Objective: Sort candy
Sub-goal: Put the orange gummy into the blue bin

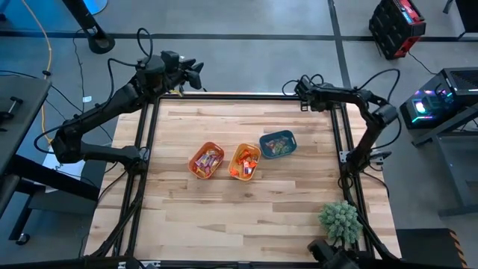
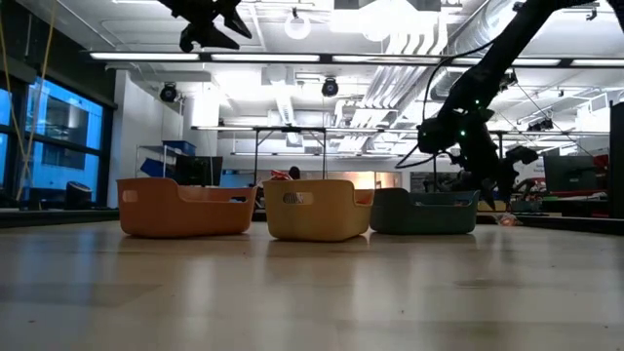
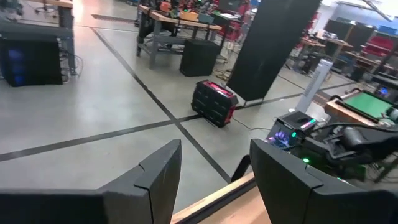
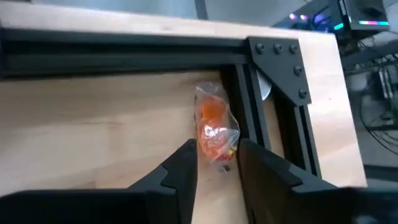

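Right gripper closing on a stray sweet at the table's far right corner

Nearest, three small rectangular plastic bins stand in a row mid-table: the orange bin, the yellow-orange bin and the blue bin, each already holding wrapped candy. Farther back, the right gripper comes down to one orange candy in a clear crinkled wrapper, lying on the pale wood table just beside the black frame rail; its fingers are part open above the wrapper's near end, not yet around it. This looks like the pick-up step; next it likely needs to pinch fully, lift, and carry the sweet to the matching bin. Farthest, the left gripper waits with fingers apart and empty, past the far left edge.
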{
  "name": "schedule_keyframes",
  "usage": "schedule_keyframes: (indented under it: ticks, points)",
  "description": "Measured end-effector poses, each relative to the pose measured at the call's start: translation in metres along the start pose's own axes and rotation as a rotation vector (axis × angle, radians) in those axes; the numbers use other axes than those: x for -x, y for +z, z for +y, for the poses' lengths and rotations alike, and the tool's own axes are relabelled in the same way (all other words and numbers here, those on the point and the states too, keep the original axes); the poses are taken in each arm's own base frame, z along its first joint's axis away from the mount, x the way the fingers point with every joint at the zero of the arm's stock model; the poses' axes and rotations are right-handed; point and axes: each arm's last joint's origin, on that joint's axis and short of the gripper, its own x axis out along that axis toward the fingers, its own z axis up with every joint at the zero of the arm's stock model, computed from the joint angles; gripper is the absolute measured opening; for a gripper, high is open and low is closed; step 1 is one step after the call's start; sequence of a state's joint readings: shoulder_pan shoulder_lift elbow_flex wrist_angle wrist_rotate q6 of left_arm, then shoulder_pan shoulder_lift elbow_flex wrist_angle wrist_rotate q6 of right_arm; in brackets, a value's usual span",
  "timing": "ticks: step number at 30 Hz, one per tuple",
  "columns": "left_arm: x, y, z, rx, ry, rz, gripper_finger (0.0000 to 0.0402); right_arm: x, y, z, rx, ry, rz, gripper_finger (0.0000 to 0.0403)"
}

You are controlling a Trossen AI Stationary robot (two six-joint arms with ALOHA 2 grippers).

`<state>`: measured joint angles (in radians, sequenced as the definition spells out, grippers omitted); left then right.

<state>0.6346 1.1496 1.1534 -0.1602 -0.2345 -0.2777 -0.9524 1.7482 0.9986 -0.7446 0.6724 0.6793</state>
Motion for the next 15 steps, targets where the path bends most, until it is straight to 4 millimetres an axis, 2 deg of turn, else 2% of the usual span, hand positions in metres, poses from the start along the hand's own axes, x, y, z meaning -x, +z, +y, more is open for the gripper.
schedule_keyframes:
  ticks: [6, 15]
  points:
    - [0.0, 0.0, -0.001, -0.019, -0.044, 0.012, 0.0186, -0.01, -0.002, 0.003, -0.007, 0.058, 0.155, 0.0092]
    - [0.0, -0.001, -0.002, -0.058, -0.071, 0.018, 0.0186, -0.009, -0.002, 0.005, -0.034, 0.039, 0.142, 0.0084]
